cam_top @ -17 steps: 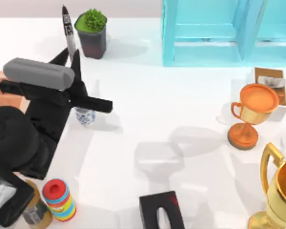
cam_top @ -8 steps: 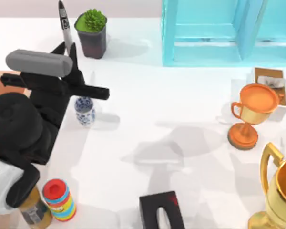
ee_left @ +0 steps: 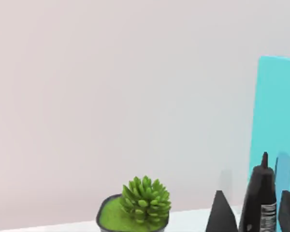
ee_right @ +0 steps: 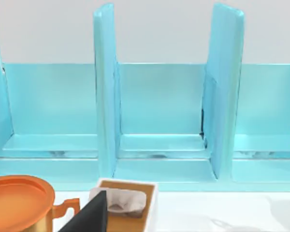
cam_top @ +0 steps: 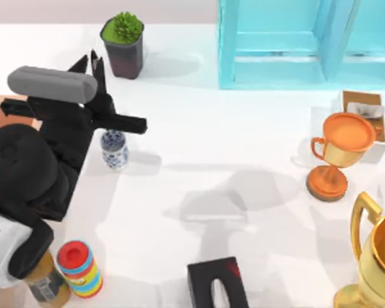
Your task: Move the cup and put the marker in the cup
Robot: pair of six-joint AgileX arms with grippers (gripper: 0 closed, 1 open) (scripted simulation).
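The cup [cam_top: 114, 149], small, white with blue patterning, stands upright on the table at the left, right beside my left arm. In the top view my left gripper [cam_top: 90, 63] points toward the table's far edge, beyond the cup and next to the plant pot. In the left wrist view the black marker [ee_left: 260, 195] with its white label stands between the two dark fingers, and the left gripper [ee_left: 253, 215] is open around it. In the right wrist view my right gripper [ee_right: 193, 227] is open, one dark finger [ee_right: 89, 217] in front of the tissue box.
A plant pot [cam_top: 122, 45] stands at the far left and a blue shelf [cam_top: 276, 45] along the back. An orange trophy [cam_top: 337, 154], tissue box [cam_top: 366, 119] and gold trophy [cam_top: 378, 256] are at the right. A black box [cam_top: 217, 282], coloured stack [cam_top: 80, 268] and can [cam_top: 48, 285] sit near the front.
My left arm lifted off the cup, uncovering it. The marker, which stuck out past the fingertips toward the far edge, is gone from the top view.
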